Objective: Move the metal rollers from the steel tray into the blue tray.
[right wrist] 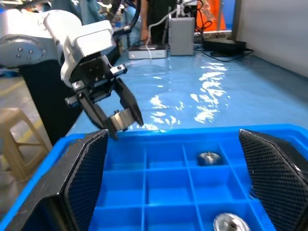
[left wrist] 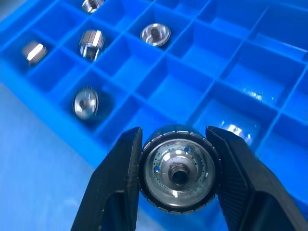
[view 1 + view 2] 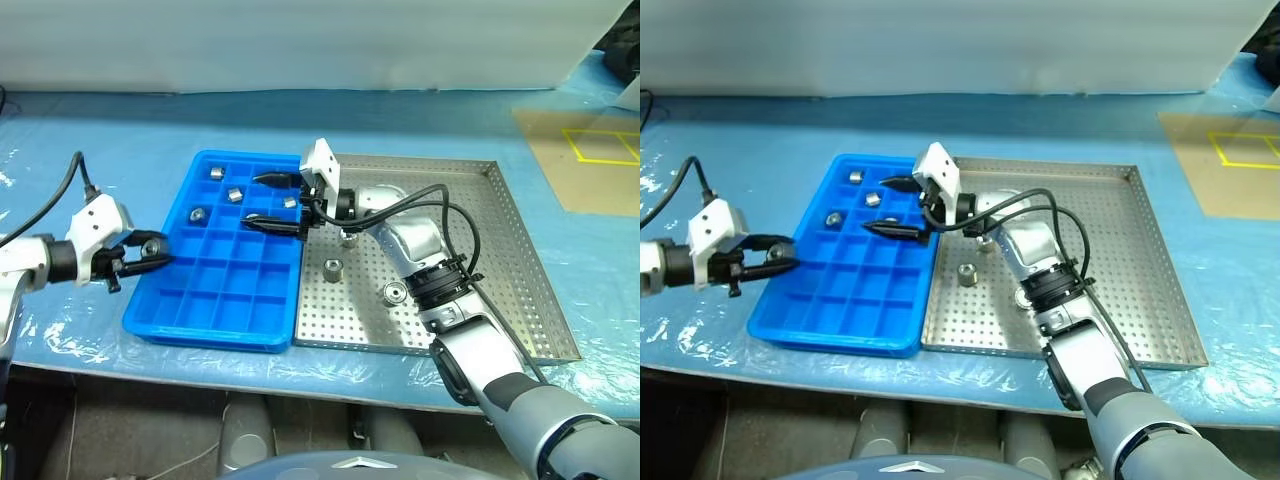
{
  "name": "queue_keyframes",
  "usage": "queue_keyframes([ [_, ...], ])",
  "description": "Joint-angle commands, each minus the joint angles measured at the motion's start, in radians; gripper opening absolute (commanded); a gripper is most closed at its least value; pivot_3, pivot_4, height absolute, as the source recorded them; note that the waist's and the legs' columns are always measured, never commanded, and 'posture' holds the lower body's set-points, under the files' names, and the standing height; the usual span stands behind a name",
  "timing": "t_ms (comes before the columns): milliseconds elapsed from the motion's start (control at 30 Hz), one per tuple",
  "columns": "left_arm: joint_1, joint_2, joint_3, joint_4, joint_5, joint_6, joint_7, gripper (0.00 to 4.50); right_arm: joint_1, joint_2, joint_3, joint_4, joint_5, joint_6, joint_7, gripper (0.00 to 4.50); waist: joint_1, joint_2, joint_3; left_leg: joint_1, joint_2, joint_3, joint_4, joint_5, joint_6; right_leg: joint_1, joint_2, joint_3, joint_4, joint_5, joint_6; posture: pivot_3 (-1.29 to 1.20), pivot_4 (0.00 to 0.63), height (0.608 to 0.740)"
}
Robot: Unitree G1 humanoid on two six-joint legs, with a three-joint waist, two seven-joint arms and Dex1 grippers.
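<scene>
The blue tray lies left of the steel tray. Several metal rollers sit in the blue tray's far compartments. Three more rollers stand on the steel tray's perforated floor near its left side. My left gripper hovers at the blue tray's left rim, shut on a flanged roller. My right gripper reaches level from the steel tray over the blue tray's right columns. It is open, its fingers wide apart above the compartments. The right wrist view also shows the left gripper holding its roller.
Both trays rest on a pale blue plastic sheet covering the table. A brown board with yellow tape lies at the far right. The table's front edge runs just below the trays. A black cable loops over my right forearm.
</scene>
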Motion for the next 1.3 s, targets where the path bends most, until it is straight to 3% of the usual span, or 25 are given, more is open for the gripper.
queue_keyframes([
  [33,0.04,-0.03,0.053,-0.046,-0.042,-0.007,0.053,1.75,-0.023,0.006,-0.007,-0.004,-0.003,-0.023,0.02,4.44,0.012,0.0,0.0,-0.001,0.0,-0.001,0.0,0.0,0.0,0.0,0.0,0.0,0.0,0.0,0.0,0.27,0.15,0.74],
  [700,-0.002,-0.114,-0.105,0.085,0.015,-0.062,0.227,1.75,0.039,-0.031,-0.02,-0.082,-0.027,0.024,-0.024,4.44,0.019,-0.001,-0.001,0.001,0.0,-0.003,0.0,0.001,-0.002,0.001,0.0,0.0,0.003,0.0,0.0,0.19,0.15,0.74],
  [933,-0.041,-0.102,-0.144,0.101,0.001,-0.035,0.211,4.02,0.043,-0.043,-0.022,-0.085,-0.038,0.013,-0.043,4.44,0.019,-0.001,-0.001,0.004,0.0,-0.003,0.001,0.002,-0.002,0.001,0.0,0.001,0.008,0.0,0.0,0.18,0.15,0.74],
  [1133,-0.124,-0.11,-0.174,0.059,-0.022,-0.022,0.204,4.02,0.048,-0.054,-0.028,-0.095,-0.038,0.015,-0.049,4.44,0.019,-0.001,-0.001,0.005,-0.001,-0.002,0.001,0.002,-0.004,0.001,0.0,0.001,0.011,0.0,0.0,0.14,0.15,0.74],
  [1300,-0.34,-0.242,-0.201,0.094,-0.104,0.027,0.246,4.02,0.051,-0.106,-0.074,-0.135,-0.021,0.039,-0.061,4.44,0.026,-0.001,-0.001,0.002,-0.001,-0.003,0.003,0.005,-0.008,0.001,-0.001,0.001,0.011,0.0,0.0,0.06,0.15,0.74],
])
